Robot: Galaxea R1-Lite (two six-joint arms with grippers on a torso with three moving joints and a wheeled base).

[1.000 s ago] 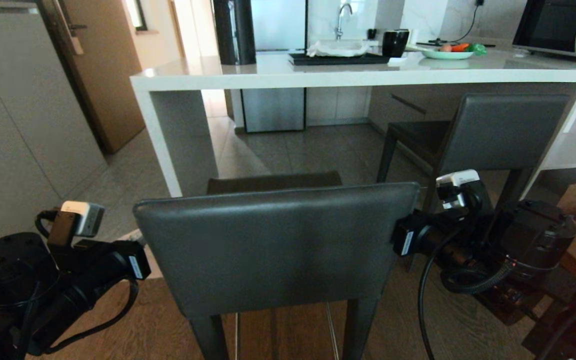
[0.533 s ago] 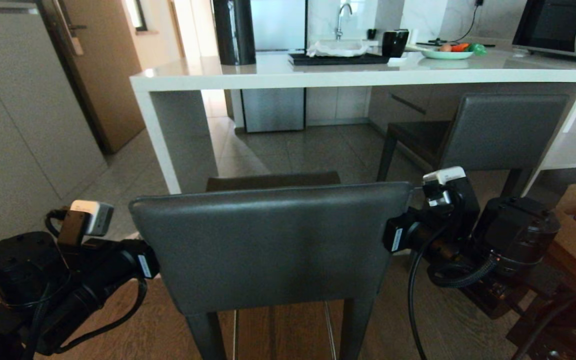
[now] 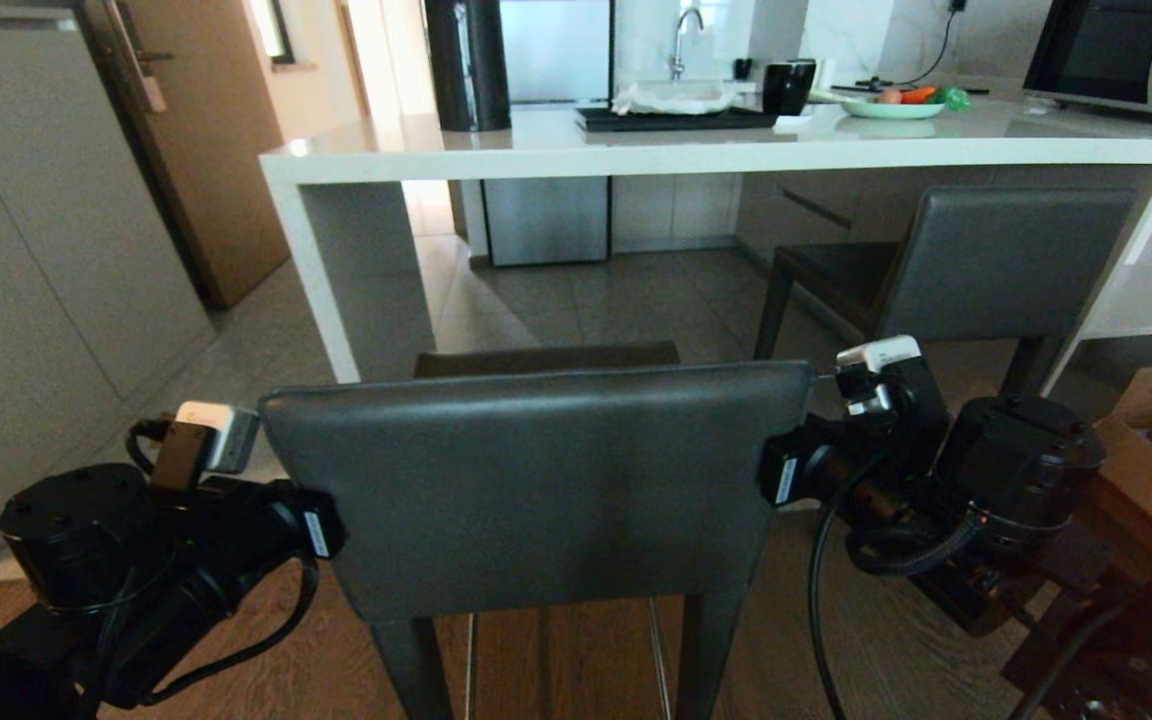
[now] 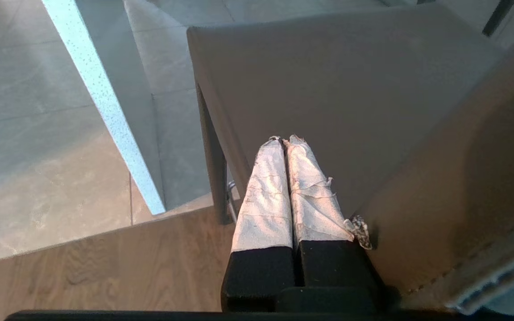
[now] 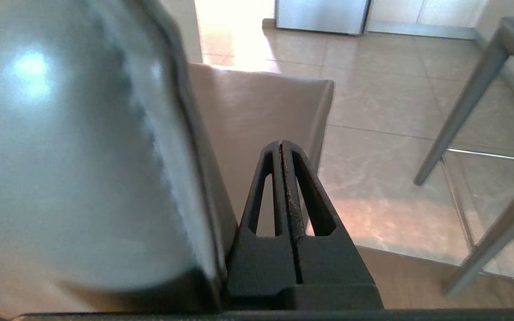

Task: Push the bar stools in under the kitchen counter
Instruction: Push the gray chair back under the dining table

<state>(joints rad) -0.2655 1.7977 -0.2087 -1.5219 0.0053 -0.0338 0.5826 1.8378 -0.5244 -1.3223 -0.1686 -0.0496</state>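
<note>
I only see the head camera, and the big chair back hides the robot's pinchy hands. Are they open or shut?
Observer: The left gripper has its jaws shut, lying beside the near stool's backrest.
Operator: And the other one?
Observer: The right gripper is shut too, holding nothing, at the backrest's other side.
Operator: Is anything wrapped on them?
Observer: The left fingers wear white tape; the right fingers are bare black.
</note>
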